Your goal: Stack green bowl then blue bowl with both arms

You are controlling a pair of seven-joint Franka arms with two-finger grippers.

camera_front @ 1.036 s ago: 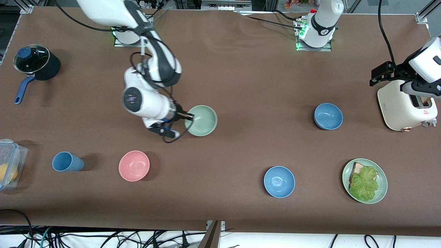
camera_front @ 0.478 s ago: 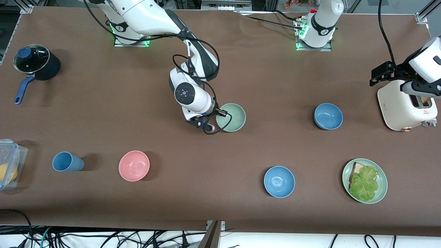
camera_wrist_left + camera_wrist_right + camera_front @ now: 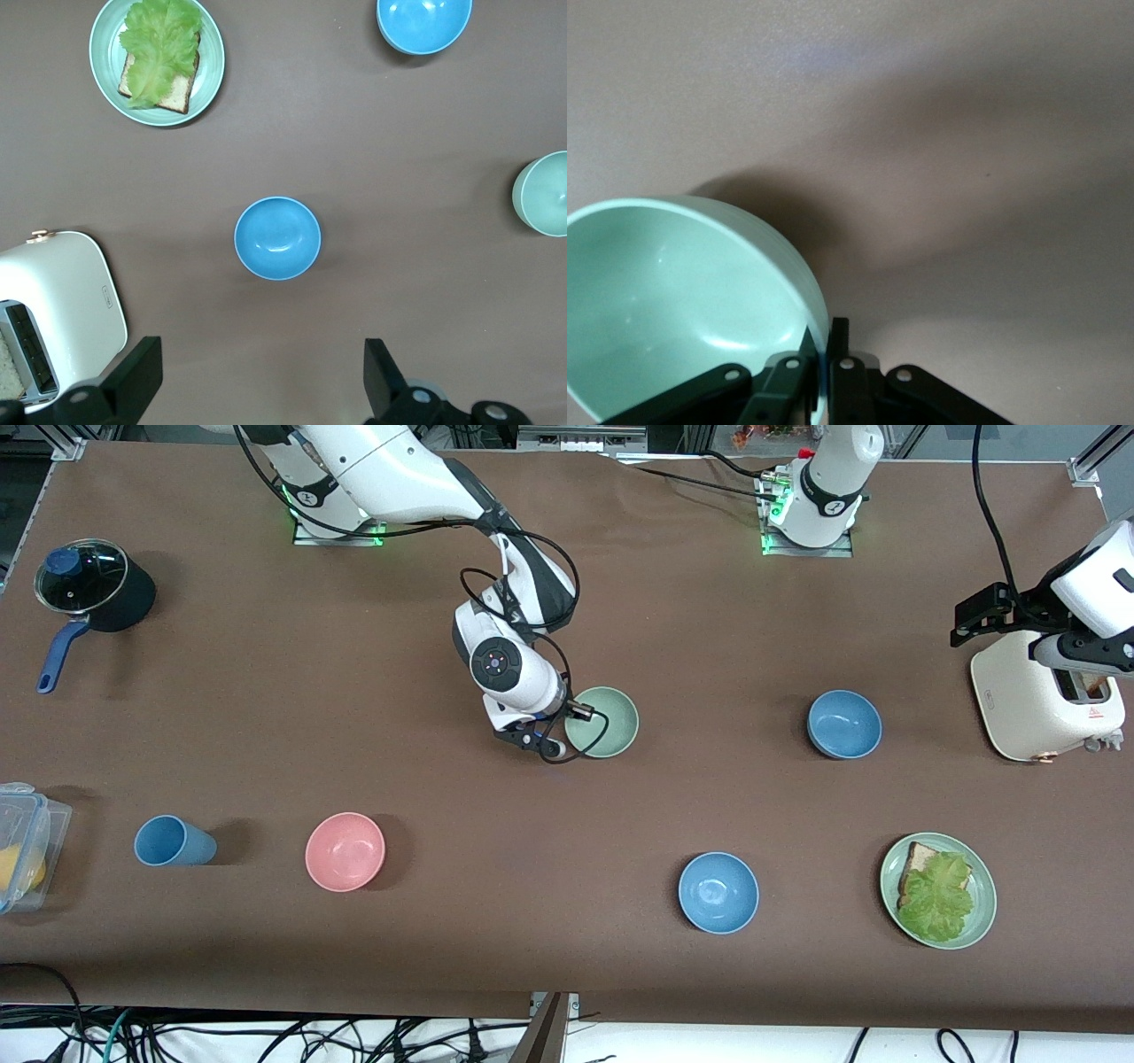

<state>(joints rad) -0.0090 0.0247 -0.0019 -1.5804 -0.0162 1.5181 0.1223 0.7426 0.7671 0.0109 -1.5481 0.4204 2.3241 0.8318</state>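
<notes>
The pale green bowl is in the middle of the table, and my right gripper is shut on its rim at the side toward the right arm's end. In the right wrist view one finger lies inside the green bowl and one outside, the right gripper pinching the wall. One blue bowl sits toward the left arm's end; a second blue bowl lies nearer the front camera. My left gripper waits open and empty over the table beside the toaster. From the left gripper the blue bowl shows below.
A white toaster stands at the left arm's end. A green plate with bread and lettuce is near the front edge. A pink bowl, a blue cup, a lidded pot and a plastic box lie toward the right arm's end.
My right arm has carried the green bowl along the table toward the left arm's end, slowing over the last half second. The left arm has not moved.
</notes>
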